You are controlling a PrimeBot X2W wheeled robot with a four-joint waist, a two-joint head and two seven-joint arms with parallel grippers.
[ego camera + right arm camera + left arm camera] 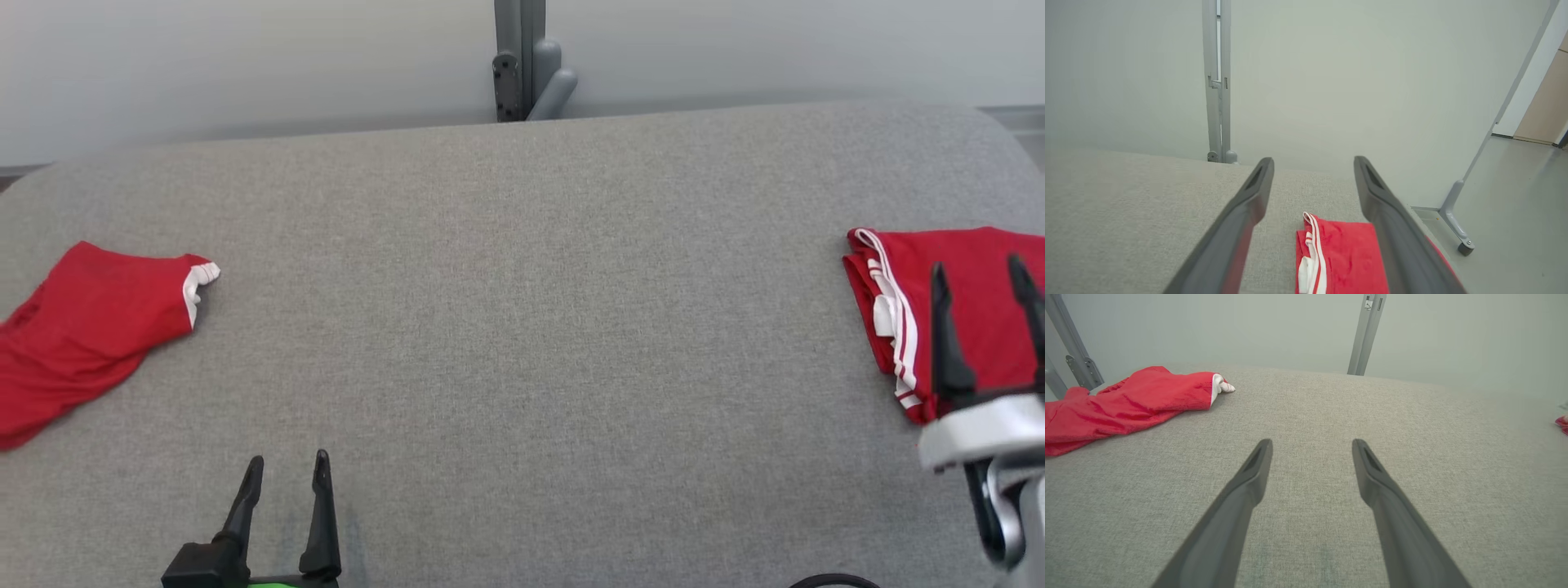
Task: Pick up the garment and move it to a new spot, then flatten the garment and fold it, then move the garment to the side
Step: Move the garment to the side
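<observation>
Two red garments, one grey table

Left gripper, two long dark grey fingers tapering to slim tips, shallow recess inside each tip, black block base, bright green patch beneath, right gripper, same dark fingers, pale silver-white wrist collar, thin black cable below.

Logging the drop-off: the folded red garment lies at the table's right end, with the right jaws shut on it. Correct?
Not quite. The garment does lie at the table's right end, but the right jaws stand open, not shut on it. The right wrist view shows this.
</observation>
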